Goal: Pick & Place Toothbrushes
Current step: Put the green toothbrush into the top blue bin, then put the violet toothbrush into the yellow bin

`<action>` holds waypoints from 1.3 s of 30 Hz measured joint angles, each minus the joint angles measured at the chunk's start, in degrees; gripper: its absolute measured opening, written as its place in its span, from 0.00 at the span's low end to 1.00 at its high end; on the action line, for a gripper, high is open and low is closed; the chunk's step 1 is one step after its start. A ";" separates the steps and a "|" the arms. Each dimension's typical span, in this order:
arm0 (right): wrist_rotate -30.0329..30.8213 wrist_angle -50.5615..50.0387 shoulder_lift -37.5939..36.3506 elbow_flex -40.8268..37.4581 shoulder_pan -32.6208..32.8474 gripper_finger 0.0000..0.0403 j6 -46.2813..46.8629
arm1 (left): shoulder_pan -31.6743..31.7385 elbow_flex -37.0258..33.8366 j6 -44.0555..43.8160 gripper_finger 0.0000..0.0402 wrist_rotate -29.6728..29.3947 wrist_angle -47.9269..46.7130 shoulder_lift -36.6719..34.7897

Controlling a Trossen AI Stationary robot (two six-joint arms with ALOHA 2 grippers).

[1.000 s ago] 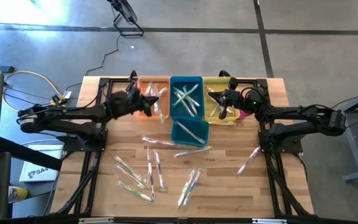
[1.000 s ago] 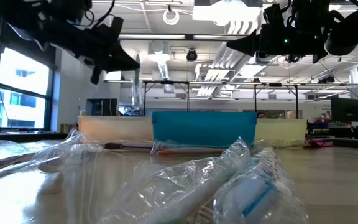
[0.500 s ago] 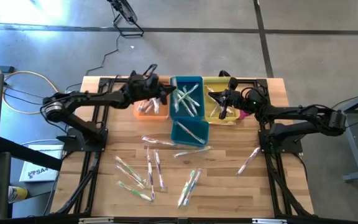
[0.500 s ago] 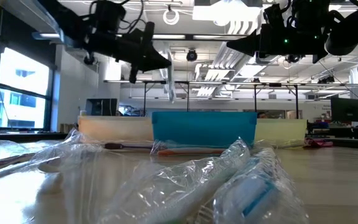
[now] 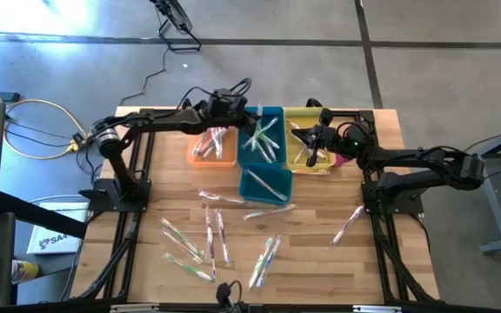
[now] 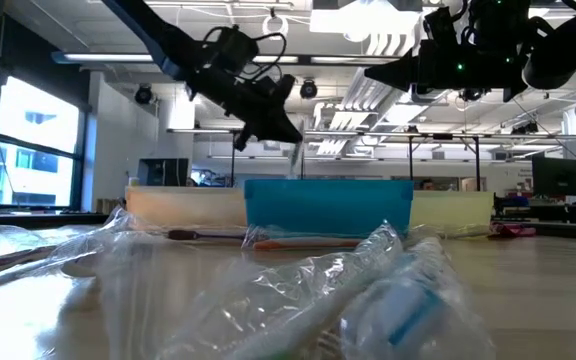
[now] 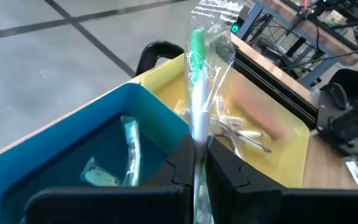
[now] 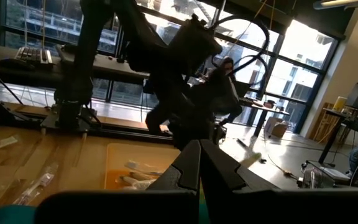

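Clamping green toothbrush [image 7: 197, 93], left pincer [image 7: 196, 163]

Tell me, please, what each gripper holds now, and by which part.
The left gripper holds a green-handled toothbrush in its clear wrapper; the jaws pinch its lower part, above the blue bin. The right gripper is shut and holds nothing.

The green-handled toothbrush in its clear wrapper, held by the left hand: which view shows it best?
The left wrist view: the green-handled toothbrush in its clear wrapper fills the frame, pinched by the left hand. The low view shows a faint sliver, the high view a speck over the bins; the right wrist view does not show it clearly.
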 joint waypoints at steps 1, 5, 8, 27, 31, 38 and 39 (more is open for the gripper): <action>0.00 0.00 0.00 0.00 0.00 0.01 -0.01 | 0.00 0.57 -0.06 0.03 0.21 0.09 0.85; 0.00 -0.02 0.00 0.00 0.00 0.01 -0.04 | 0.00 1.39 -1.73 0.03 0.36 0.39 3.16; 0.00 -0.04 0.00 0.00 0.00 0.01 -0.04 | 0.00 1.35 -3.17 0.03 0.37 -0.09 4.65; 0.02 -0.04 0.00 0.00 0.00 0.01 -0.04 | -0.02 1.29 -4.76 0.10 0.15 -0.97 9.82; 0.02 -0.04 0.00 0.00 0.00 0.01 -0.04 | -0.02 1.28 -4.47 0.17 0.11 -0.99 9.82; 0.00 -0.04 0.00 0.00 0.00 0.01 -0.06 | -0.02 1.28 -4.36 0.34 -1.07 -1.19 9.82; 0.02 -0.04 0.00 0.00 0.00 0.01 -0.04 | -0.02 1.28 -4.36 0.36 -1.07 -1.21 9.82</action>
